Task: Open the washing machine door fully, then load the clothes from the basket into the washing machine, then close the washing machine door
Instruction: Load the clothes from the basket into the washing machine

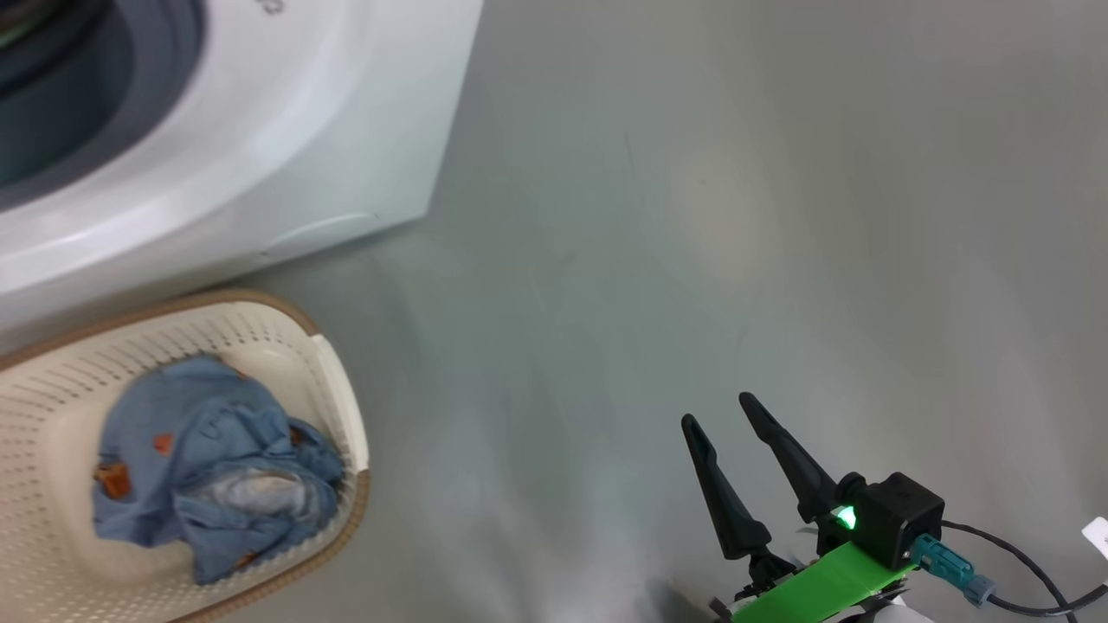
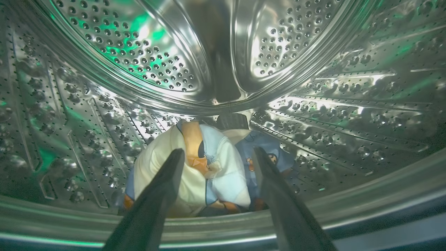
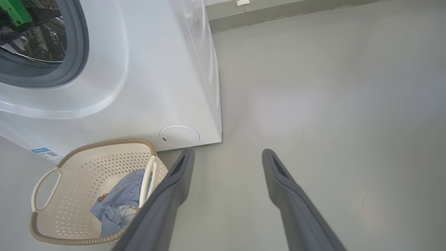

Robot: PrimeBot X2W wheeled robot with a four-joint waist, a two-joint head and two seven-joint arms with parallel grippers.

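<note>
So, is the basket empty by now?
Not empty. A crumpled blue garment with orange motifs lies in the basket; another bundle sits inside the drum.

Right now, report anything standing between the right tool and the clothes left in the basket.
Nothing visible lies on the bare floor between them. Only the side wall of the basket and its white handle face the open right tool; the blue clothes lie uncovered, reachable from above.
</note>
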